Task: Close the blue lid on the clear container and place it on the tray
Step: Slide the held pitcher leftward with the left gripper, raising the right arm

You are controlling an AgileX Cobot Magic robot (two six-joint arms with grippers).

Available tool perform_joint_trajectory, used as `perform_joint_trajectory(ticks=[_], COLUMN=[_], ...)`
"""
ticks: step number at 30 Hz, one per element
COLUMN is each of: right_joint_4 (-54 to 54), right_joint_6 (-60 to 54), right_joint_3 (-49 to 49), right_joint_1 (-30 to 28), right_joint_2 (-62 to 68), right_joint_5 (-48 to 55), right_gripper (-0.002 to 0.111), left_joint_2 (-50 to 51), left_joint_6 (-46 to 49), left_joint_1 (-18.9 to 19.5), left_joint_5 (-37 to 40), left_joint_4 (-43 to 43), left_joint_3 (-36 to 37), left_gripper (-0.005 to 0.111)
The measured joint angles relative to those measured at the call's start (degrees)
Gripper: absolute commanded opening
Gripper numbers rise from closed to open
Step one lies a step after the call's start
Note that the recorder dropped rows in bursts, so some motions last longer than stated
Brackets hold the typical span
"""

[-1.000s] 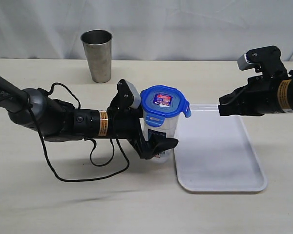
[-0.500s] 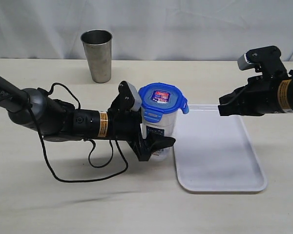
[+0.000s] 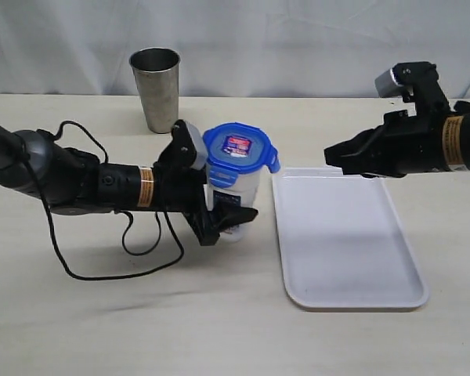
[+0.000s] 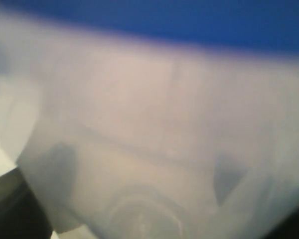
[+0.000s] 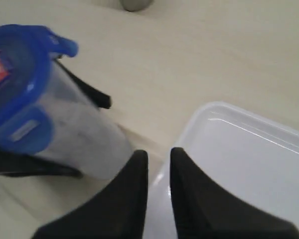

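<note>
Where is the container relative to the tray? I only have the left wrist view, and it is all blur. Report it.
Observer: The clear container is on the table beside the tray, on the tray's left in the exterior view. The left end effector grips its lower body.
Operator: Check the lid tabs.
Observer: The blue lid sits on top. Its tab facing the tray sticks outward and appears not snapped down.
Operator: Give me the right arm.
Observer: The right end effector hovers above the tray's far left corner, jaws slightly apart, holding nothing.

Bright, diffuse light; faint shadows on the pale counter (image 3: 78,337). Left wrist view wholly defocused, right wrist view slightly soft.
</note>
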Motion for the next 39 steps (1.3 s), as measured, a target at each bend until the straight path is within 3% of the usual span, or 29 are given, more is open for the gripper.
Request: perform_joint_trajectory(ticks=[1, 4, 7, 10, 12, 15, 21, 28, 36, 39], right_joint_4=[0.0, -0.4, -1.6, -1.9, -1.9, -1.9, -0.3, 34.1, 112.0, 133.9], right_joint_6=[0.8, 8.3, 13.8, 22.9, 23.7, 14.1, 6.6, -27.4, -93.4, -108.3], right_joint_3=[-0.6, -4.5, -10.9, -17.0, -19.3, -21.6, -21.2, -26.0, -30.9, -30.9], right_joint_1=[0.0, 0.2, 4.1, 11.2, 12.9, 15.0, 20.0, 18.7, 10.0, 9.0], right_joint_2=[0.0, 0.0, 0.0, 0.0, 0.0, 0.0, -0.1, 2.7, 5.7, 5.7], right_joint_5=[-2.1, -12.4, -11.2, -2.8, 0.7, 8.5, 41.3, 70.8, 79.5, 86.3], right_gripper=[0.037, 0.037, 0.037, 0.037, 0.037, 0.037, 0.037, 0.037, 0.037, 0.042], left_joint_2=[0.0, 0.0, 0.0, 0.0, 0.0, 0.0, 0.0, 0.0, 0.0, 0.0], left_joint_6=[0.0, 0.1, 0.7, 1.0, 1.0, 1.0, 1.0, 1.1, 1.1, 1.1], left_joint_1=[1.1, 4.8, 6.2, 6.4, 6.4, 6.4, 6.4, 6.4, 6.4, 6.4], left_joint_5=[0.1, 0.9, 0.3, -1.5, -1.7, -1.7, -1.8, -1.8, -1.8, -1.7], left_joint_4=[-0.4, -2.6, -2.2, -0.2, 0.3, 0.3, 0.7, 1.1, 1.3, 1.3], left_joint_3=[0.0, 0.0, 0.0, 0.0, 0.0, 0.0, 0.0, 0.0, 0.0, 0.0], left_gripper=[0.000, 0.000, 0.000, 0.000, 0.000, 0.000, 0.000, 0.000, 0.000, 0.000])
